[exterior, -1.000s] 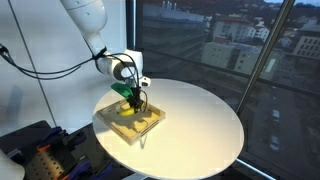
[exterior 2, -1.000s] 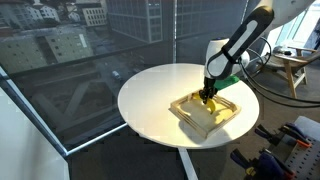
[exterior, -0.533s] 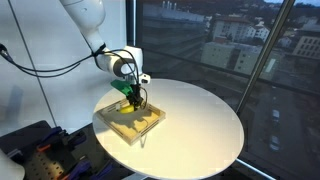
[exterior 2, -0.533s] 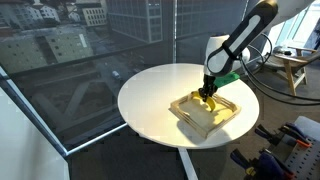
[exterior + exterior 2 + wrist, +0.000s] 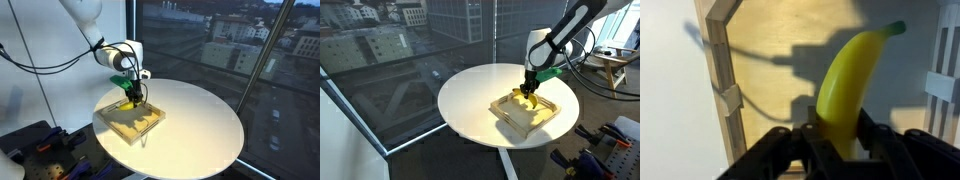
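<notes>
Clamps a banana (image 5: 852, 80) near its middle in the gripper (image 5: 835, 135), jaws narrowed onto the fruit. Holds it over a wooden tray (image 5: 722, 90), above the tray's floor and between its slatted walls. Cannot tell from the wrist view whether touching the floor or just clear of it. In an exterior view, tray on a round white bench (image 5: 200, 120), close to the bench edge on the arm's side.

Likely trouble, as a judgement only:
- Grips near the fruit's middle, but may let a free end pivot or sag between the jaws.
- Presses on soft, curved skin. Could bruise it, or lose it through slipping.
- Sits near a tray wall and its notched slat. Might clip the tip on the rim in a sideways move.
- Could shove the light tray over the smooth bench toward that near edge.
</notes>
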`<state>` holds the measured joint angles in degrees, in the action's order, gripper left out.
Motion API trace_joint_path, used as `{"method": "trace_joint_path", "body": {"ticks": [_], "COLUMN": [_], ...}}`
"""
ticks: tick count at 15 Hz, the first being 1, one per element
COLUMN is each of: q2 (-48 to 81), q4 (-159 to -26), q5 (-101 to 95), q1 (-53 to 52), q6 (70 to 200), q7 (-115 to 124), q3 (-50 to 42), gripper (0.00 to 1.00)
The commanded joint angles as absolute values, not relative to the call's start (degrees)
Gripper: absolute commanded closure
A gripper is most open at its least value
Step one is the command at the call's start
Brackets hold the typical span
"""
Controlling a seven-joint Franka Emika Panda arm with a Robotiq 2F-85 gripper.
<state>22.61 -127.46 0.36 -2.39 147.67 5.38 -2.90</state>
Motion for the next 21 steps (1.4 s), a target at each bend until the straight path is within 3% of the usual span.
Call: {"method": "trace_joint_path", "body": {"ticks": [1,21], "q2": [18.8,17.7], "q4": [-129.4,-129.2], "q5": [-1.3,-2.8], "q1": [-2.3,-2.6], "q6": [145.7,144.3], "q7": [6.1,18.9], "q3": [-3.3,-7.3], "gripper": [0.84,0.84]}}
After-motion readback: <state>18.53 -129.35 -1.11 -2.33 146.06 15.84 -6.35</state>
